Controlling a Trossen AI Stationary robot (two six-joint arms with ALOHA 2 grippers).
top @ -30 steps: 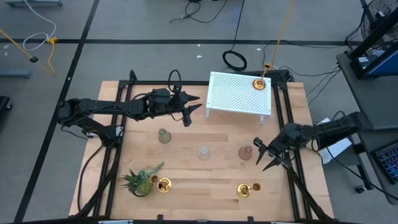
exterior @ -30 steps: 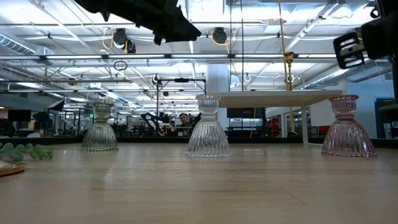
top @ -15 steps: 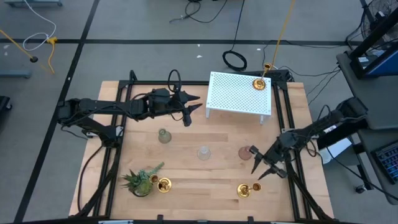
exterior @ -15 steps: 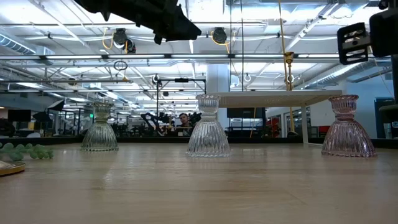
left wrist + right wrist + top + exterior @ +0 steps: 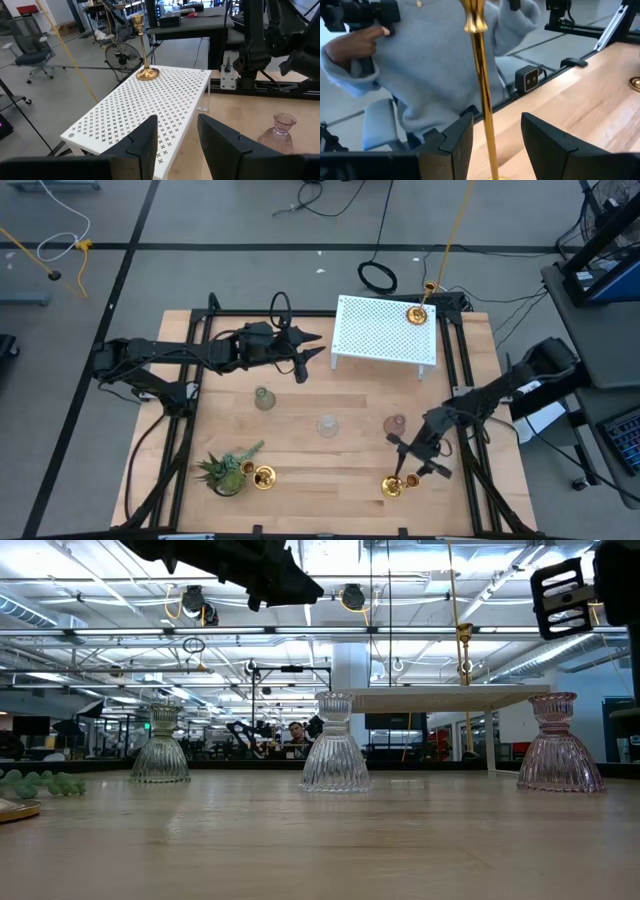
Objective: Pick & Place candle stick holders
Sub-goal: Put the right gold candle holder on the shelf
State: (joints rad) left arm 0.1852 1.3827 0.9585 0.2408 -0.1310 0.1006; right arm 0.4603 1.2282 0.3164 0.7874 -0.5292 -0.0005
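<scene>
Near the front edge of the table, on its right side, the right gripper (image 5: 413, 463) hangs over a brass candle stick holder (image 5: 392, 486). In the right wrist view its two dark fingers (image 5: 454, 141) stand apart, and the thin gold stem (image 5: 481, 85) rises in the gap between them; no finger touches the stem, so the gripper holds nothing. Behind the stem a person in a grey sweater (image 5: 440, 65) stands beyond the table.

The left gripper (image 5: 306, 350) waits in the air beside the white perforated shelf (image 5: 370, 335), its fingers (image 5: 142, 145) parted by a narrow gap and empty. One brass holder (image 5: 416, 313) stands on a far corner of this shelf. Another brass holder (image 5: 263, 476) is just beside the green plant (image 5: 225, 470). Three glass holders stand in a row across the middle of the table: greenish (image 5: 263, 397), clear (image 5: 327, 424) and pinkish (image 5: 394, 424).
</scene>
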